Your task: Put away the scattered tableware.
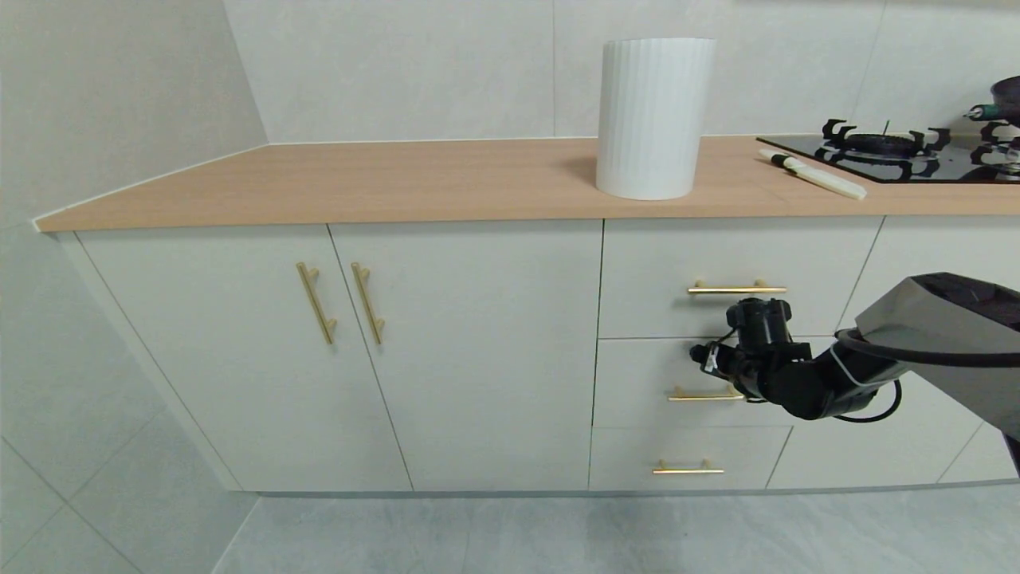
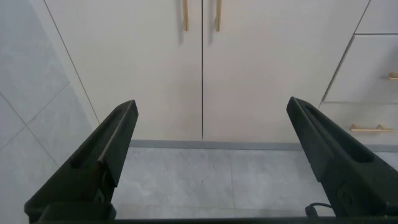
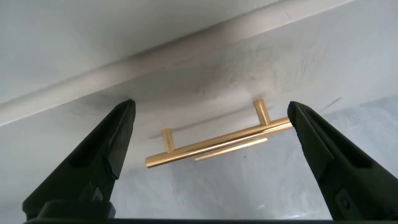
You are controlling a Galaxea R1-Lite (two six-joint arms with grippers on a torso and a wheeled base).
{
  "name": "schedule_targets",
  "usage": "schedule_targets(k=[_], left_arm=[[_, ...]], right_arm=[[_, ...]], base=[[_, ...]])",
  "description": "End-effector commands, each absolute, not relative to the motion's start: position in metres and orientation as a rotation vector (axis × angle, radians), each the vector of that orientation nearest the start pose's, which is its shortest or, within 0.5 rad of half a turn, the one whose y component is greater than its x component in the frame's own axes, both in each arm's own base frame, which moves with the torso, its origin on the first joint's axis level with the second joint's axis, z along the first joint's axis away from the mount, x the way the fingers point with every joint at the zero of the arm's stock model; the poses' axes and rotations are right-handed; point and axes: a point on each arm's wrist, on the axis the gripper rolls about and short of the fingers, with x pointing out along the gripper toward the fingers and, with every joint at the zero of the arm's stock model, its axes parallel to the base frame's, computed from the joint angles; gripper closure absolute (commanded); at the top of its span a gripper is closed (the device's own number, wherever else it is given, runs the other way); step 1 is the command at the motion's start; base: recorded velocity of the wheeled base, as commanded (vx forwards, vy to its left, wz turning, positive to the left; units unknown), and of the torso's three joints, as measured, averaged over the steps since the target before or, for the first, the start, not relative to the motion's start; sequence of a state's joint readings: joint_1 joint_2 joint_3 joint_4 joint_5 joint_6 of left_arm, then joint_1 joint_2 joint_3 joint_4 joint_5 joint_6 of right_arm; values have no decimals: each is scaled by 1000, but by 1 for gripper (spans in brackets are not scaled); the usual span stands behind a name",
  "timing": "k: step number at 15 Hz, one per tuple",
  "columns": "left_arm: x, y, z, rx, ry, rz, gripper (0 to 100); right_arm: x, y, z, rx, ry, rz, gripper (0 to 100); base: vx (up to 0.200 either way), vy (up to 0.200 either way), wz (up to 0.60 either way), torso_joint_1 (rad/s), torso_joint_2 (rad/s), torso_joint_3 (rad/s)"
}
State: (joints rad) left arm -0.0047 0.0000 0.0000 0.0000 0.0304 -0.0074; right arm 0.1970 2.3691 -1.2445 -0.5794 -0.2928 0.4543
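Note:
A white utensil with a black band (image 1: 813,174) lies on the wooden counter (image 1: 358,179) beside the stove. A tall white ribbed holder (image 1: 649,118) stands upright on the counter to its left. My right gripper (image 1: 757,309) is below the counter, just under the top drawer's gold handle (image 1: 737,288). In the right wrist view the gripper (image 3: 211,109) is open, and the gold handle (image 3: 217,144) lies ahead between its fingers, untouched. My left gripper (image 2: 211,102) is open and holds nothing; it faces the lower part of the double cabinet doors (image 2: 202,68) near the floor.
A black gas hob (image 1: 900,151) occupies the counter's right end, with a dark pan (image 1: 1006,92) at the frame edge. Three stacked drawers with gold handles (image 1: 705,394) sit right of the two cabinet doors (image 1: 343,303). Walls close the left corner; grey tile floor below.

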Motion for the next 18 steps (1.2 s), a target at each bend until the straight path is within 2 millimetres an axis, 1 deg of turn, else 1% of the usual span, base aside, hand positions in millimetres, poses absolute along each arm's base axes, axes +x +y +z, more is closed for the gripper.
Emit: schedule_targets(k=[1,6,8,9,11,12,14,16,18], left_arm=[[-23,1,75,-8,0,26,0],[-23,1,75,-8,0,26,0],[-23,1,75,-8,0,26,0],[-23,1,75,-8,0,26,0],[-23,1,75,-8,0,26,0],[-23,1,75,-8,0,26,0],[-23,1,75,-8,0,26,0],[-23,1,75,-8,0,26,0],[-23,1,75,-8,0,26,0]], right_arm=[[442,80,28,316,491,-218,0],[445,76,29,325,481,-229,0],[442,75,35,324,483,-231,0],[418,72,57,322,488,-221,0],[375,66,95,333,480,-168,0],[353,62,110,339,474,-139,0],[299,52,143,309,428,-113,0],[242,41,165,282,367,-95,0],[190,31,175,255,297,-79,0]], base=[[0,0,0,0,0,0],[0,0,0,0,0,0],[0,0,0,0,0,0],[0,0,0,0,0,0],[0,0,0,0,0,0],[0,0,0,0,0,0],[0,0,0,0,0,0],[0,0,0,0,0,0],[0,0,0,0,0,0]])
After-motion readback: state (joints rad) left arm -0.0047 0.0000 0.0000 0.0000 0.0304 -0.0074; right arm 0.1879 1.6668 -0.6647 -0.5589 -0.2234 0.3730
